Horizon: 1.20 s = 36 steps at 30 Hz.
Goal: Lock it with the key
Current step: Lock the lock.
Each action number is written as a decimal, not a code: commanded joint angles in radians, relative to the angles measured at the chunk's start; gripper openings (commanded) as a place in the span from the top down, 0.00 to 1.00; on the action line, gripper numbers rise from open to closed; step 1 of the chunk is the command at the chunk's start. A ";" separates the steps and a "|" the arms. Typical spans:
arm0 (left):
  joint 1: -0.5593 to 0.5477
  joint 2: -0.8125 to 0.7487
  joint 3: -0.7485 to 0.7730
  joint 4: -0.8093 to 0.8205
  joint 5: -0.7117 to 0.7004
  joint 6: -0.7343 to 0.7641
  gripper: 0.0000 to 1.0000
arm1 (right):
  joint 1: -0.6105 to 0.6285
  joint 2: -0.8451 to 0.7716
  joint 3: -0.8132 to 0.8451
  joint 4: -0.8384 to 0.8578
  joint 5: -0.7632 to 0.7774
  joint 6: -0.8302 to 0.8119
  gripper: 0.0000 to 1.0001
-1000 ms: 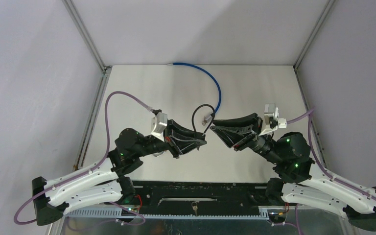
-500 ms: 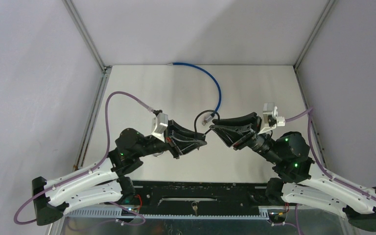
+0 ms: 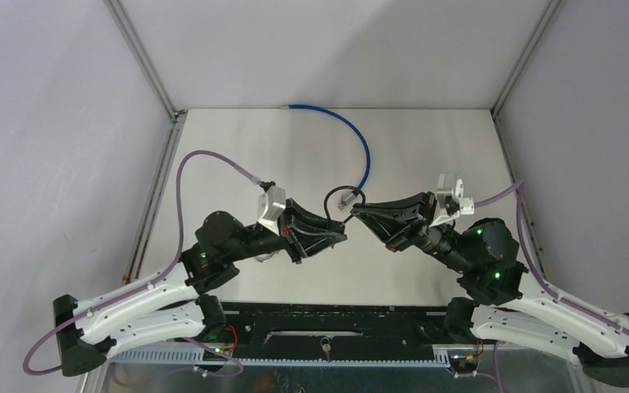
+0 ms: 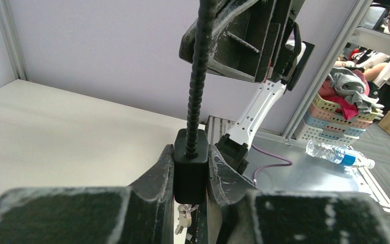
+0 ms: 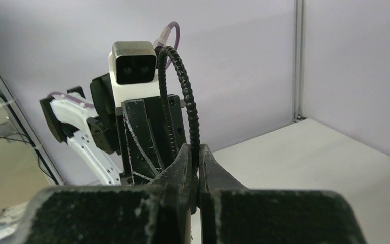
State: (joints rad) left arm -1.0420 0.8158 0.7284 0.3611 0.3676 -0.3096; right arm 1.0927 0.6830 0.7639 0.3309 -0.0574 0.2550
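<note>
A black lock body (image 4: 190, 168) sits between the fingers of my left gripper (image 4: 190, 172), which is shut on it. Small silver keys (image 4: 184, 216) hang at the table's front edge. A ribbed black cable (image 4: 198, 76) rises from the top of the lock and loops (image 3: 333, 196) over to my right gripper (image 5: 194, 157), which is shut on the cable (image 5: 185, 86). The two grippers meet tip to tip above the middle of the table, left (image 3: 341, 237) and right (image 3: 355, 212). I cannot tell whether a key sits in the keyhole.
A blue cable (image 3: 361, 144) curves across the far half of the table (image 3: 426, 147). Purple arm cables arc at the left (image 3: 182, 176) and at the right (image 3: 518, 214). Grey walls and metal frame posts (image 3: 139, 57) close in the table on three sides.
My right gripper has closed onto the ribbed cable and turned a little. The black cable loop has drawn tighter between the two grippers. The left gripper still holds the lock body.
</note>
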 commanded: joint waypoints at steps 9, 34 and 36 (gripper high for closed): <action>0.002 0.020 0.082 -0.036 -0.033 0.025 1.00 | 0.119 0.065 0.152 -0.229 0.057 -0.297 1.00; 0.002 -0.005 0.057 0.035 -0.055 0.014 1.00 | 0.080 0.120 0.060 -0.377 0.135 -0.078 1.00; 0.002 -0.006 0.054 0.034 -0.056 0.014 1.00 | 0.079 0.132 0.060 -0.383 0.118 -0.066 1.00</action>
State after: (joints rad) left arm -1.0355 0.8394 0.7406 0.2253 0.2920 -0.3050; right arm 1.1744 0.7536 0.8608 0.0937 0.0929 0.1265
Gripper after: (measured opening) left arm 0.224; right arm 0.026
